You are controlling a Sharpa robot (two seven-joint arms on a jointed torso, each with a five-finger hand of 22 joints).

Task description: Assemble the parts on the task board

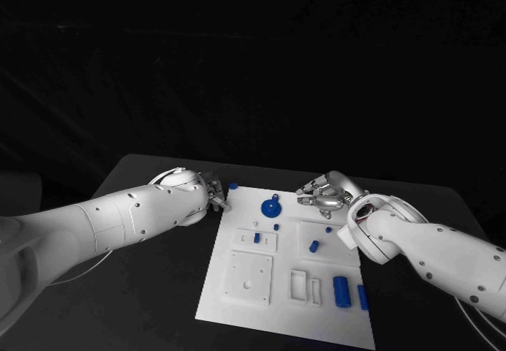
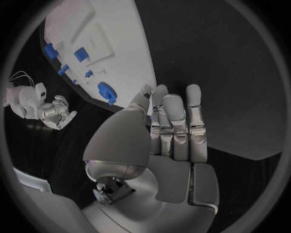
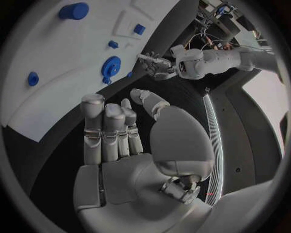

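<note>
From the head view: white task board [image 1: 245, 292] lying lengthwise on the black table [image 1: 137, 307], its far edge between the two hands and its near corner running close to the table's front. Left hand [image 1: 215, 196] just off the board's far left corner, right hand [image 1: 327, 194] over the far right corner, open board between them. Fingers there too small to read. On the board: a round blue disc part [image 1: 272, 208] near the far edge, a small blue piece [image 1: 234, 186] at the far left corner, a blue peg [image 1: 257, 238] in a raised square block, a blue cylinder [image 1: 341, 291] and a thinner blue bar [image 1: 362, 297] along the near right edge. Bare tabletop to the left of the board. From the left wrist view: left hand [image 2: 172, 133] with fingers straight and side by side, thumb alongside, holding nothing — above dark tabletop beside the board's edge [image 2: 142, 68]. Disc part [image 2: 106, 91] close to that edge, right hand [image 2: 57, 112] beyond it, fingers curled, grip impossible to tell. From the right wrist view: right hand [image 3: 121, 131] with fingers extended together, thumb apart, nothing in them, over the table just off the board's edge [image 3: 72, 111]. Disc part [image 3: 111, 66] near the board's corner, cylinder [image 3: 74, 10] farther off, left hand [image 3: 156, 65] past the corner — clear table between.
</note>
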